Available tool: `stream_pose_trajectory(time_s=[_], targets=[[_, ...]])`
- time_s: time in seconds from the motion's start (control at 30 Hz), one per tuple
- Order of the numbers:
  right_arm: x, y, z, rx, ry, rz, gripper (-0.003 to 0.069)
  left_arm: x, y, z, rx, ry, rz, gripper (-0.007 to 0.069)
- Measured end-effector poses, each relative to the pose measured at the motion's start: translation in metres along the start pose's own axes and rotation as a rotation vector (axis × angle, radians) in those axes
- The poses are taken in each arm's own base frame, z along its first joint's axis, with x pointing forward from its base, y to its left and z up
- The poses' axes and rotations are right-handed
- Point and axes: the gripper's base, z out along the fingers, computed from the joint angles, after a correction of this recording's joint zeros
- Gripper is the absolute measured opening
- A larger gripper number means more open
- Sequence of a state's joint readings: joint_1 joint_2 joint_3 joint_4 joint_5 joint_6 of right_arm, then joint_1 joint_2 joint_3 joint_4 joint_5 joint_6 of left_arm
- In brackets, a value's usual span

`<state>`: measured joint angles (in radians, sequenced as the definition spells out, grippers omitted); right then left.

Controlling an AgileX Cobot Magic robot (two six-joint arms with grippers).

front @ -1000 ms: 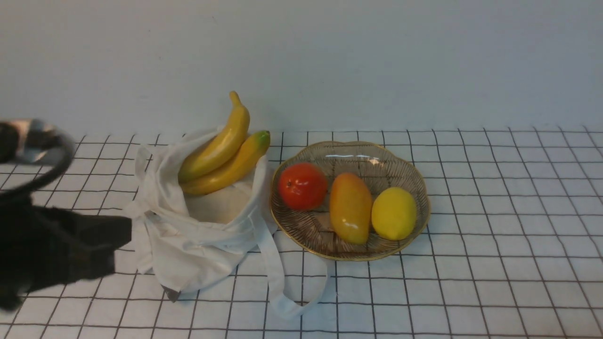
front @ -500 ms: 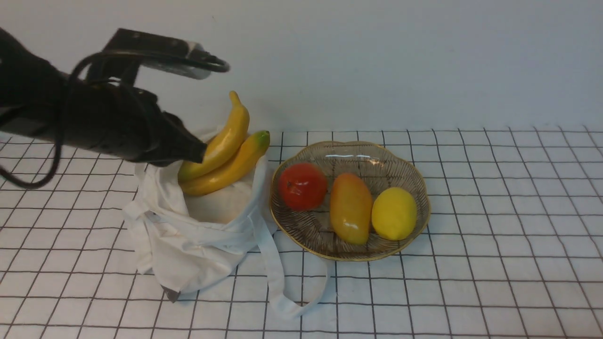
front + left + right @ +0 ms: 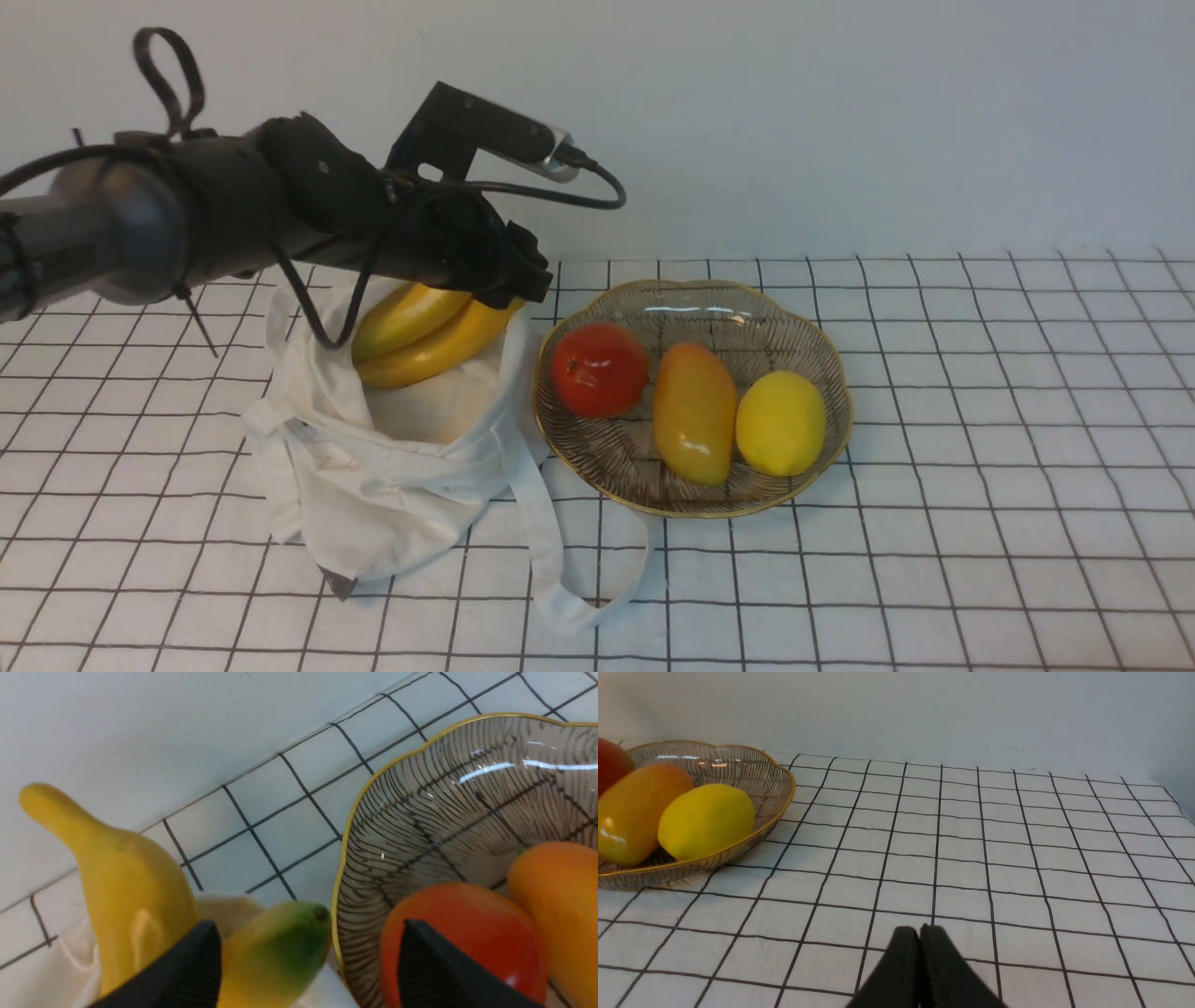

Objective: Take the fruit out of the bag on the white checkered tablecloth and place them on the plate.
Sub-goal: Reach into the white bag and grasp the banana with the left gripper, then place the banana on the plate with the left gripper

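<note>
Left gripper (image 3: 308, 926) stood open over the bag (image 3: 392, 467) — the green-tipped banana (image 3: 275, 952) lay ahead between its jaws, the plain banana (image 3: 126, 882) just outside one finger. It needed to sink lower and centre before closing — clear of the plate (image 3: 356, 805) rim.

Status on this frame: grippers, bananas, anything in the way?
Left gripper open at bananas, nothing gripped. Right gripper shut, empty. Bananas in bag. Plate crowded: three fruits.

Two yellow bananas (image 3: 431, 349) in cloth bag (image 3: 373, 495)

Left claw (image 3: 308, 927) agape, right claw (image 3: 920, 929) closed.
</note>
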<state>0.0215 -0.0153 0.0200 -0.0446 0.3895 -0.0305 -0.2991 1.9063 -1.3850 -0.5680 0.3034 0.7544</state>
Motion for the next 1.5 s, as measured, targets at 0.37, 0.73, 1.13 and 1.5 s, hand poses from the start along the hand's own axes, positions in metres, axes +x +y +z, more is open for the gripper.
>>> stream_pose_trajectory(time_s=[0.37, 0.73, 1.13, 1.5], targets=[[0.0, 0.0, 0.0, 0.0, 0.0, 0.0, -0.0014, 0.007, 0.008, 0.045, -0.03, 0.018, 0.072, 0.0471], [0.0, 0.0, 0.0, 0.0, 0.0, 0.0, -0.0014, 0.006, 0.006, 0.038, -0.007, 0.052, 0.136, 0.0265], [0.0, 0.0, 0.0, 0.0, 0.0, 0.0, -0.0014, -0.043, -0.007, -0.056, 0.063, -0.017, 0.06, 0.0264], [0.0, 0.0, 0.0, 0.0, 0.0, 0.0, -0.0014, -0.069, -0.035, -0.098, 0.208, -0.153, -0.059, 0.0258]])
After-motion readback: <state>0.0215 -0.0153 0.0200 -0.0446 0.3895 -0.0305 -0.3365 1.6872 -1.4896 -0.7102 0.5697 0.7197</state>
